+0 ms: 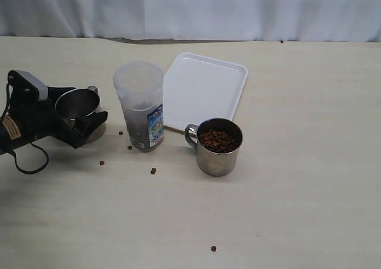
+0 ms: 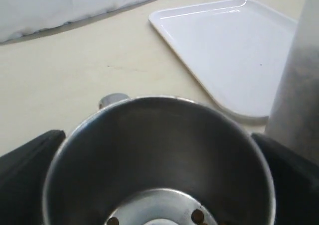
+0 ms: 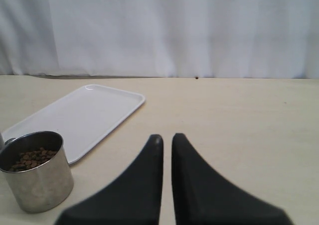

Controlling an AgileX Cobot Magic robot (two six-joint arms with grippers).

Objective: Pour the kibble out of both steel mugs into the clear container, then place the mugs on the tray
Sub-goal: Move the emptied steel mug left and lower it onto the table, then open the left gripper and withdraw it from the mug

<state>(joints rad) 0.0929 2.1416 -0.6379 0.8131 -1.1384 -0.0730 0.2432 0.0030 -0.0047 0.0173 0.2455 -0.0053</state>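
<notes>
Bright, even light is spread over the pale worktop, and only short, soft shadows are cast. Mild glare is seen on the white tray. In the left wrist view, the steel mug and clear container are rendered blurred.

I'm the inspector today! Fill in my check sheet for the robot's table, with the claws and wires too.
Surface: pale table, nothing spilled but pellets.
Job's things: nearly empty mug upright; full mug holds kibble; clear container partly filled; tray bare.
Clutter: stray pellets scattered on the table.
Grippers: left gripper straddles the nearly empty mug, grip unclear; right gripper shut, holding nothing.
Cables: black cable loops under the left arm.
Surroundings: white curtain behind.
</notes>
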